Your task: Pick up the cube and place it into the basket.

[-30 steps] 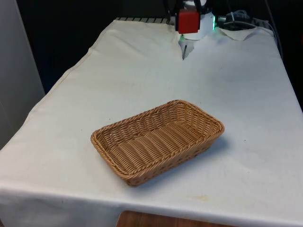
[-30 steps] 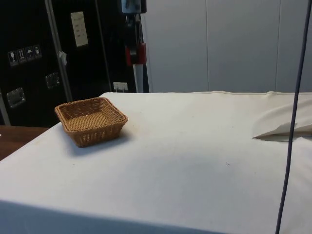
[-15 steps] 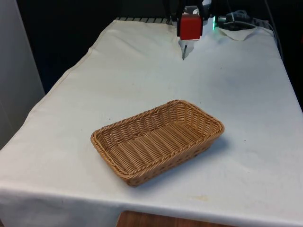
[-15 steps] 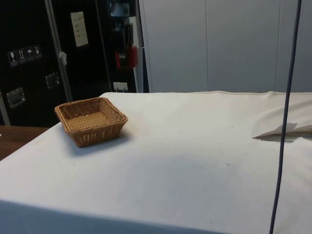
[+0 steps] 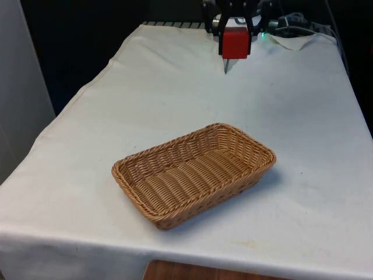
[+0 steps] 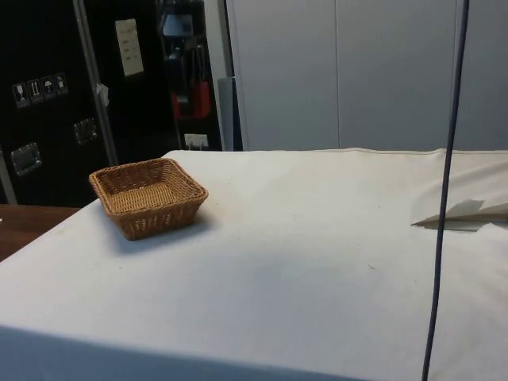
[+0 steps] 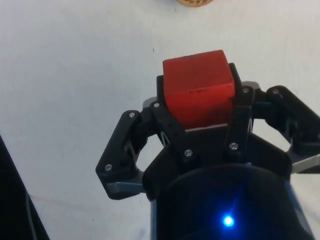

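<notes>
We see the surface (image 5: 303, 116), draped in a white cloth (image 6: 317, 262). A woven basket (image 5: 194, 173) rests directly on the cloth; a crumpled fold (image 6: 464, 213) lies well apart from the basket.

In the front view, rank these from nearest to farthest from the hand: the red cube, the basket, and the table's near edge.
1. Red cube: gripped in the hand, above the table's far end.
2. Basket: mid-table, well toward the camera.
3. Table's near edge: beyond the basket, farthest.
</notes>
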